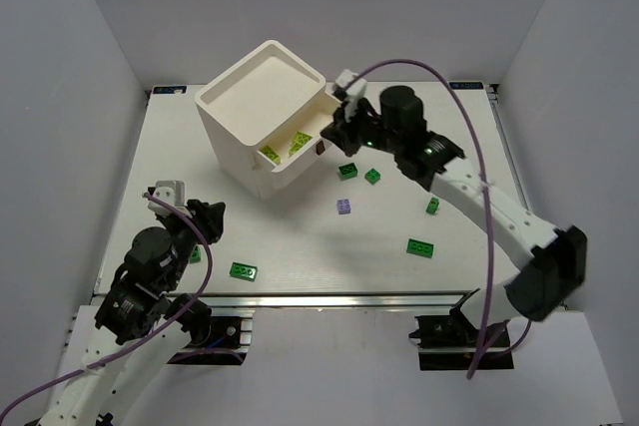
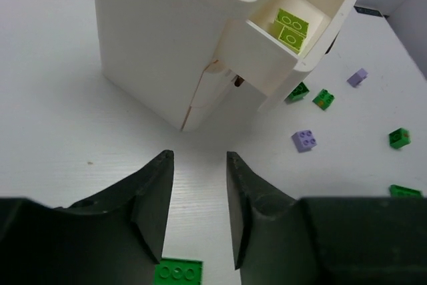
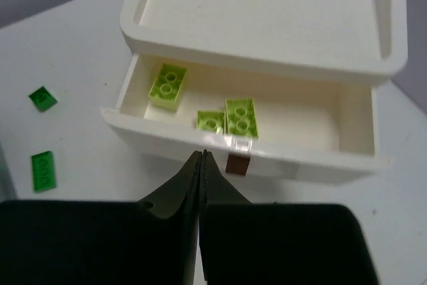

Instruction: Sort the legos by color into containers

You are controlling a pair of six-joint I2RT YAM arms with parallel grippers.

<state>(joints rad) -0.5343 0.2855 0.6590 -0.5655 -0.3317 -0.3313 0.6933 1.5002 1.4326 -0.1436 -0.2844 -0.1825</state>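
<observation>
Studded plastic bricks: judged light, rigid, slick; grip across flat sides. On the white surface (image 1: 300,246) lie dark green bricks (image 1: 244,270) and pale purple bricks (image 2: 304,140). The white plastic cabinet (image 1: 240,132) has its top drawer (image 3: 287,159) open, holding three yellow-green bricks (image 3: 168,86) (lower drawers unseen). Empty: left pincer (image 2: 199,158), partly spread; right pincer (image 3: 202,155), closed.
</observation>
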